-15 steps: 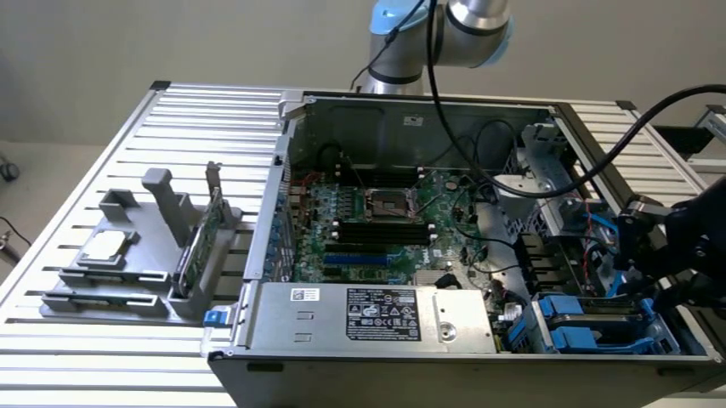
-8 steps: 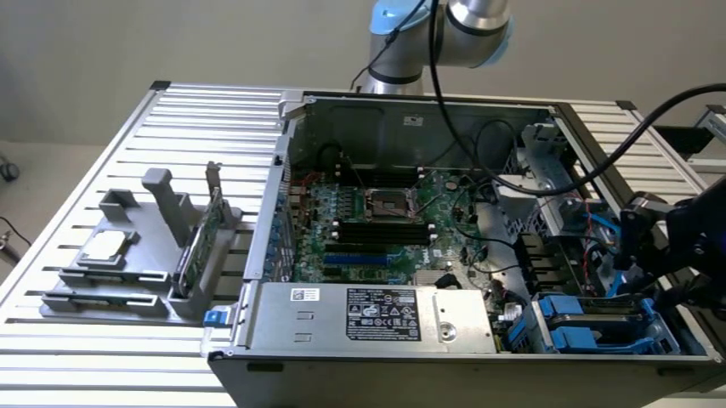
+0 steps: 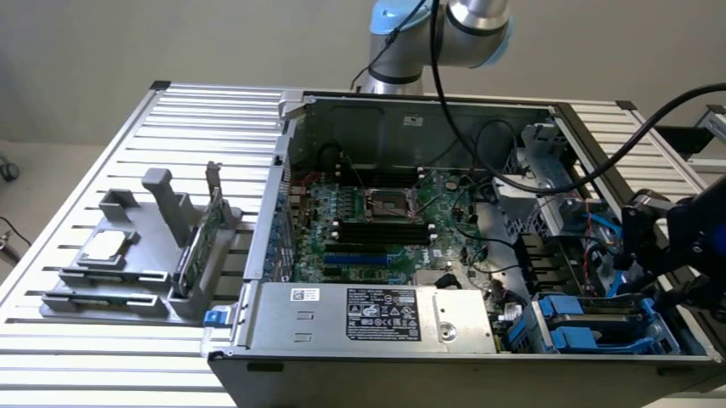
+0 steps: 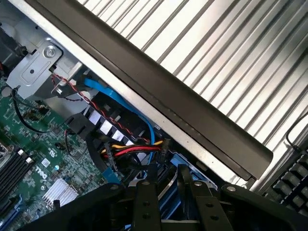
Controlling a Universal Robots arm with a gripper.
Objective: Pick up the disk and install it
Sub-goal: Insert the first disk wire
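Sitting just beneath the claw (image 3: 669,287) is the disk (image 3: 598,319) (blue-framed).

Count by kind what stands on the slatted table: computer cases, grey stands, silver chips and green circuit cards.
Open computer case: 1
Grey stand: 1
Silver square chip on the stand: 1
Green circuit card upright in the stand: 1
Total: 4

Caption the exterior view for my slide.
Gripper at the blue-framed disk in a corner of the open computer case on a slatted table.
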